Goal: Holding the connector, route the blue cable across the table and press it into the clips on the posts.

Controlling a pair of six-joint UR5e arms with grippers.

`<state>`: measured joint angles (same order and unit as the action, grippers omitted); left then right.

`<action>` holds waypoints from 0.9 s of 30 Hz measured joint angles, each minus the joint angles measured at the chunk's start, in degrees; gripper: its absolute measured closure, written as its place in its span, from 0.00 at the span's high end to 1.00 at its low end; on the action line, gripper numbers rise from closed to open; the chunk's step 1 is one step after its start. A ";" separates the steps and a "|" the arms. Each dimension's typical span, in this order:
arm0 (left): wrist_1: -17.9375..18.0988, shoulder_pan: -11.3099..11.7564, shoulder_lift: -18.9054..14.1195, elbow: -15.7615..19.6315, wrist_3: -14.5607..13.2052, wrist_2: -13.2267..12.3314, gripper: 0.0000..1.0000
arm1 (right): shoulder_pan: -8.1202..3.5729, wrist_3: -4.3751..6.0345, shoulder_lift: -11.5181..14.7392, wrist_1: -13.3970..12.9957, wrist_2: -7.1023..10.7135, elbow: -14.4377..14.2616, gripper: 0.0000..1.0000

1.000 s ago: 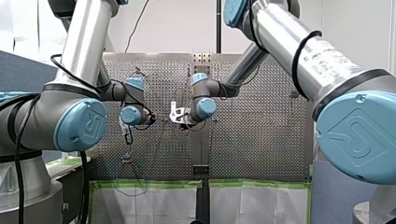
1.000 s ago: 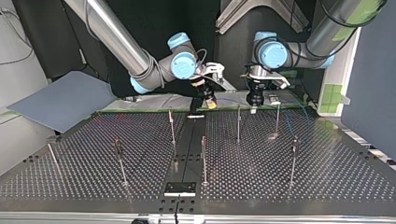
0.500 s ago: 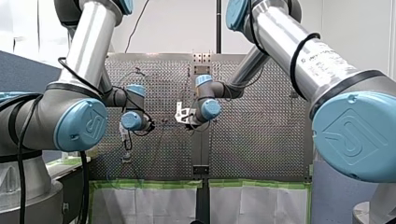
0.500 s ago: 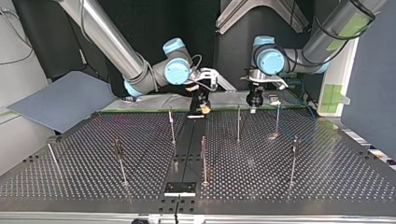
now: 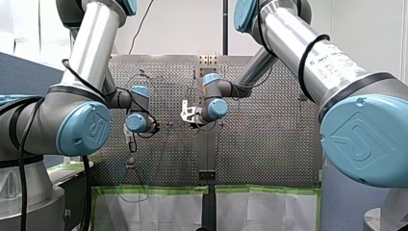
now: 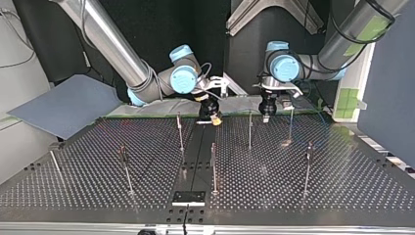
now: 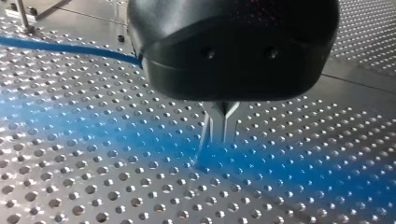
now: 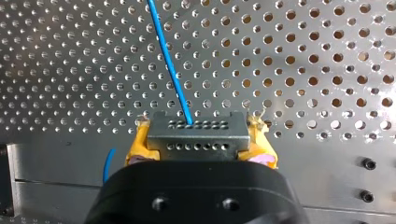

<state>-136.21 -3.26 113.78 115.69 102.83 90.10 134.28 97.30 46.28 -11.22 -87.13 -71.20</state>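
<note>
Perforated metal worktop, thin posts standing across it, dark backdrop behind the arms.

Top view, from the left: my right end effector hangs low at the far edge, by the centre strip. In the right wrist view its yellow pads clamp the grey connector on both sides. The blue cable leaves the connector's face and runs ahead over the holes.

Further right, my left end effector points down near one post. In the left wrist view its fingers are drawn narrow, tips close to the worktop. Cannot tell whether the cable is pinched.

Judgement: routing has barely begun. Clips are too small to read.
- Squeeze the connector firmly.
- Pull with light tension only.
- Bring the cable to clip height and press it straight in.
- Mind snags on neighbouring posts.
</note>
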 joint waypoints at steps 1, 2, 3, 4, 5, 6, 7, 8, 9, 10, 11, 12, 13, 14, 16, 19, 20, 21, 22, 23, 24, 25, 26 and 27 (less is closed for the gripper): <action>-0.49 0.00 -0.01 0.04 -0.23 -0.02 0.00 | -0.01 -0.04 0.00 0.06 0.07 0.00 0.00; -0.89 -0.04 -0.01 0.07 -0.43 -0.03 0.00 | 0.00 -0.10 -0.01 0.14 0.19 -0.02 0.00; -1.32 -0.12 -0.01 0.11 -0.71 -0.01 0.00 | 0.03 -0.13 -0.02 0.21 0.27 -0.02 0.00; -1.95 -0.23 -0.03 0.14 -1.16 0.04 0.00 | 0.08 -0.17 -0.01 0.26 0.34 -0.03 0.00; -2.43 -0.29 -0.04 0.16 -1.52 0.10 0.00 | 0.16 -0.22 -0.01 0.33 0.42 -0.03 0.00; -2.86 -0.36 -0.05 0.18 -1.92 0.15 0.00 | 0.22 -0.26 -0.01 0.37 0.46 -0.04 0.00; -3.44 -0.45 -0.04 0.18 -2.46 0.20 0.00 | 0.27 -0.32 -0.01 0.40 0.48 -0.04 0.00; -3.90 -0.51 -0.04 0.16 -2.87 0.23 0.00 | 0.33 -0.43 -0.01 0.44 0.51 -0.04 0.00; -4.33 -0.57 -0.04 0.17 -3.27 0.25 0.00 | 0.35 -0.50 -0.01 0.45 0.52 -0.05 0.00; -4.84 -0.64 -0.05 0.18 -3.79 0.26 0.00 | 0.37 -0.56 0.00 0.45 0.53 -0.04 0.00; -5.24 -0.69 -0.07 0.19 -4.11 0.27 0.00 | 0.36 -0.60 0.00 0.44 0.54 -0.02 0.00; -5.68 -0.73 -0.08 0.19 -4.36 0.27 0.00 | 0.32 -0.60 0.00 0.43 0.54 -0.01 0.00; -6.31 -0.76 -0.09 0.20 -4.58 0.28 0.00 | 0.26 -0.59 0.00 0.42 0.54 0.00 0.00; -6.79 -0.78 -0.09 0.20 -4.69 0.28 0.00 | 0.17 -0.55 0.00 0.42 0.55 -0.01 0.00; -7.84 -0.82 -0.14 0.19 -4.79 0.29 0.00 | -0.01 -0.46 0.01 0.41 0.55 0.00 0.00; -7.84 -0.85 -0.18 0.12 -4.20 0.25 0.00 | -0.29 -0.51 0.01 0.36 0.55 0.01 0.00; -7.57 -0.85 -0.18 0.08 -3.96 0.22 0.00 | -0.38 -0.55 0.00 0.33 0.55 0.02 0.00; -7.25 -0.86 -0.18 0.01 -3.71 0.19 0.00 | -0.45 -0.56 0.01 0.30 0.55 0.02 0.00; -6.84 -0.89 -0.18 -0.11 -3.41 0.16 0.00 | -0.51 -0.57 0.00 0.28 0.55 0.03 0.00; -6.57 -0.91 -0.19 -0.21 -3.24 0.13 0.00 | -0.56 -0.59 0.00 0.26 0.55 0.07 0.00; -6.38 -0.94 -0.24 -0.34 -3.12 0.12 0.00 | -0.60 -0.60 0.00 0.25 0.55 0.11 0.00; -6.23 -0.95 -0.37 -0.48 -3.01 0.09 0.00 | -0.63 -0.62 0.01 0.24 0.55 0.12 0.00; -6.17 -0.96 -0.51 -0.56 -2.94 0.07 0.00 | -0.66 -0.64 0.01 0.23 0.55 0.12 0.00; -6.14 -0.96 -0.67 -0.62 -2.88 0.06 0.00 | -0.67 -0.65 0.00 0.23 0.55 0.15 0.00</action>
<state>-142.35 -4.22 113.11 115.07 99.95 90.16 133.62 96.65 46.29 -10.99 -86.58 -71.05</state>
